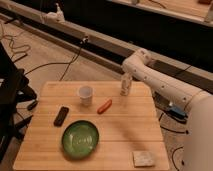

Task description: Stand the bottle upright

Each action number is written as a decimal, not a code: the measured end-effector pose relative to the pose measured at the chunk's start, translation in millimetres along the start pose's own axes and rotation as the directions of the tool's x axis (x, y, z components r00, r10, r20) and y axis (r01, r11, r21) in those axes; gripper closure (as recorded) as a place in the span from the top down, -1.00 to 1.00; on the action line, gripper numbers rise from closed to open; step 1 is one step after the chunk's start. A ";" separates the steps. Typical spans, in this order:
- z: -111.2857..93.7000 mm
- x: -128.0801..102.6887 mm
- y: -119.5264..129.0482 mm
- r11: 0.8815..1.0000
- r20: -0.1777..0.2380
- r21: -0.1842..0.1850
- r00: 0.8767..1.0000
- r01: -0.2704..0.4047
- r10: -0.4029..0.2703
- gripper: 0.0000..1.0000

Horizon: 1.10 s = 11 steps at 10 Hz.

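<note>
The small white bottle (pixel 125 85) stands upright near the far right edge of the wooden table (pixel 125 132). The gripper (pixel 126 71) at the end of the white arm (pixel 160 82) is right above the bottle's cap, at or just over its top. The orange carrot-like piece (pixel 104 106) lies on the table to the bottle's front left.
A short white paper cup (pixel 86 95) stands left of the carrot piece. A black remote-like object (pixel 61 115) lies at the left, a green bowl (pixel 80 138) at the front, a pale sponge-like square (pixel 143 158) at the front right. Cables lie on the floor.
</note>
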 end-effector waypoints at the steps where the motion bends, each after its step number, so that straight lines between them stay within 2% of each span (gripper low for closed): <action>1: 0.2 -0.8 -0.5 1.000 0.002 0.001 1.000 -0.002 0.002 -0.14; 11: 1.7 -3.8 0.8 1.000 0.009 -0.001 1.000 -0.003 0.003 -0.14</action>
